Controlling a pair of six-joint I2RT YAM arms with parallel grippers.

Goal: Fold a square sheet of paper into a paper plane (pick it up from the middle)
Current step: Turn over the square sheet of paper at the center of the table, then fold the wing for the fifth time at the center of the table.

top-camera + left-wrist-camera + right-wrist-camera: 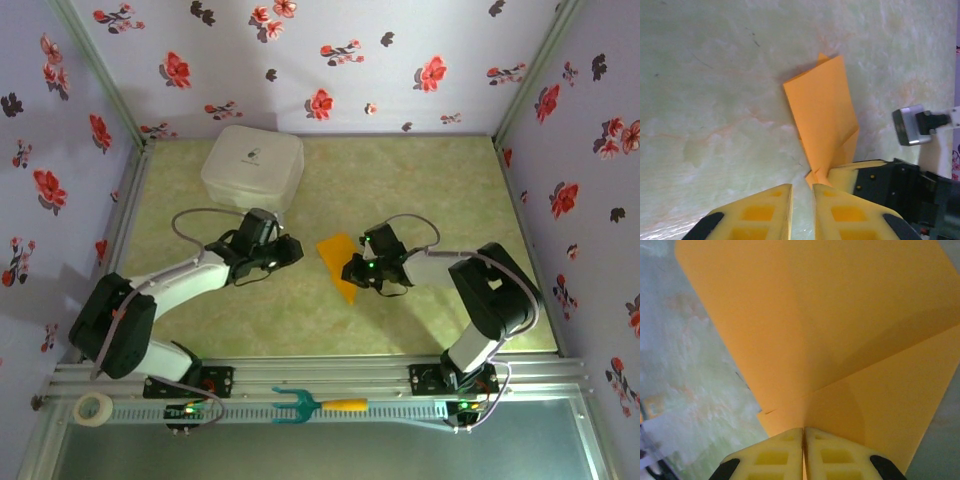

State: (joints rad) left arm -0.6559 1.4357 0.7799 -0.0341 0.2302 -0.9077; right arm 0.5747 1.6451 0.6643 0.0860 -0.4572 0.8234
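The paper plane [336, 260] is an orange-yellow folded sheet with a centre crease, in the middle of the green table. In the left wrist view the paper plane [822, 112] narrows toward my fingers and rises a little off the table. My right gripper [352, 270] is shut on its near-right end. Seen from the right wrist, the right gripper [804, 430] has its pads pressed together on the fold of the paper plane [810, 325]. My left gripper [296, 250] hovers just left of the paper. The left gripper [802, 187] is open by a narrow gap with nothing in it.
A white lidded box [252, 165] stands at the back left of the table. On the front rail lie a tape roll [95, 407] and a teal and yellow fork tool [315, 404]. Flowered walls close in the back and both sides.
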